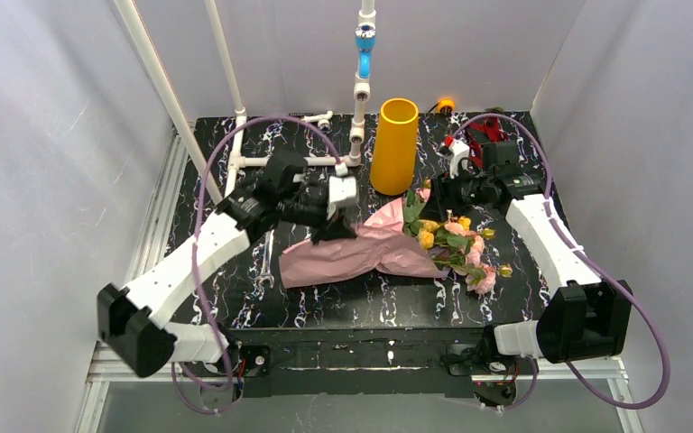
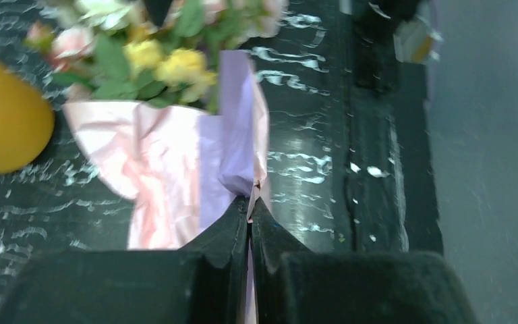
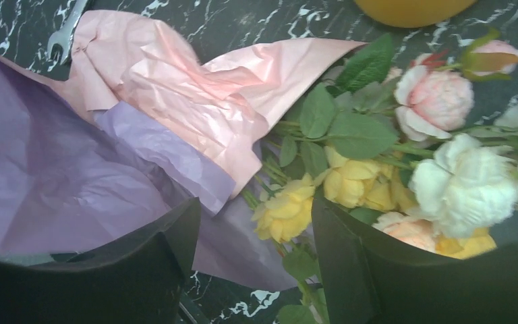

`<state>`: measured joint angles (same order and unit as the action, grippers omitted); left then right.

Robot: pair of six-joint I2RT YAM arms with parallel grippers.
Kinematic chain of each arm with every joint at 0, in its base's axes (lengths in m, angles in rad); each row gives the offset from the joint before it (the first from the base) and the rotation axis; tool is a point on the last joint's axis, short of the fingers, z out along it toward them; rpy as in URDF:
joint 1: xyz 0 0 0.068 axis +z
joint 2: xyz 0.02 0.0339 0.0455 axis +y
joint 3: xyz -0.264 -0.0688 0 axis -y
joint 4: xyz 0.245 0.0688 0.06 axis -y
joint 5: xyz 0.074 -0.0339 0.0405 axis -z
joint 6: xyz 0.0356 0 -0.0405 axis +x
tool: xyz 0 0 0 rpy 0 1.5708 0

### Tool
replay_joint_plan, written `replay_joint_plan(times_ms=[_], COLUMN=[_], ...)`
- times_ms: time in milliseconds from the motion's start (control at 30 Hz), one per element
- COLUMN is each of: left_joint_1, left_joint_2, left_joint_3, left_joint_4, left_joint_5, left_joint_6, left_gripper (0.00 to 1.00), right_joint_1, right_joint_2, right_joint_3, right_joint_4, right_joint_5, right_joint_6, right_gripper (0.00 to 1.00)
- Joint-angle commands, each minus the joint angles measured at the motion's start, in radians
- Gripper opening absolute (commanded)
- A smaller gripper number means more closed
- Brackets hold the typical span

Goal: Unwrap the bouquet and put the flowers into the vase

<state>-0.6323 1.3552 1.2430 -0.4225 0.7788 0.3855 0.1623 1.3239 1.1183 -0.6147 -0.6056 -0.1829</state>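
While the left tool [image 2: 249, 202] is clamped fully shut on an edge of the pink-and-lilac wrapping paper [image 2: 168, 155], the right tool [image 3: 255, 209] hangs over the flower end with its jaws apart. A yellow rose [image 3: 286, 212] and some stems sit in the gap, and nothing is gripped as far as its wrist view shows. The bouquet [image 1: 388, 248] lies on its side on the dark marbled surface [image 1: 352, 302], paper end toward the left arm and flowers [image 3: 438, 182] toward the right. It is just in front of the upright mustard-yellow vase [image 1: 394, 144], which has no flowers in it. The step in hand looks like parting paper from flowers, one arm pulling the wrap open and the other hanging over the bunch. To do it well, the right tool should close on the gathered stems rather than the rose heads, which would crush or slip. The left should hold the paper low and pull along the line of the stems, not upward, so the sheet slides off instead of tearing. Whether a tie binds the stems is hidden under the paper; if one does, it may drag the flowers along. A wrench [image 1: 265, 271] lies just beside the paper's left end.
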Motion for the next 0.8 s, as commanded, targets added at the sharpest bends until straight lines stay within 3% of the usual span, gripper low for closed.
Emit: replay_joint_plan(times_ms=[0,200,367,533,767], left_joint_1=[-0.086,-0.205,-0.294,-0.313,-0.218], left_joint_2=[-0.122,-0.209,-0.229,-0.313,-0.500], left_joint_3=[-0.122,-0.279,-0.337,-0.338,-0.387], left_joint_4=[-0.176,-0.253,-0.280,-0.272,-0.160], left_joint_5=[0.120,0.065,-0.002,-0.067,-0.269], left_joint_6=[0.277,0.499,0.576,0.455,0.162], left_gripper=[0.00,0.00,0.00,0.44,0.66], right_joint_1=[0.068,0.255,0.431,0.550,0.638], right_joint_2=[-0.015,-0.048,-0.068,-0.084,-0.149], right_joint_3=[0.021,-0.065,-0.151,-0.232,-0.357], right_joint_4=[-0.022,-0.039,-0.024,-0.006,0.014], right_joint_5=[-0.011,0.074,0.216,0.285,0.339], right_joint_6=[-0.070,-0.212,-0.338,-0.438,-0.572], right_gripper=[0.67,0.55,0.48,0.48,0.50])
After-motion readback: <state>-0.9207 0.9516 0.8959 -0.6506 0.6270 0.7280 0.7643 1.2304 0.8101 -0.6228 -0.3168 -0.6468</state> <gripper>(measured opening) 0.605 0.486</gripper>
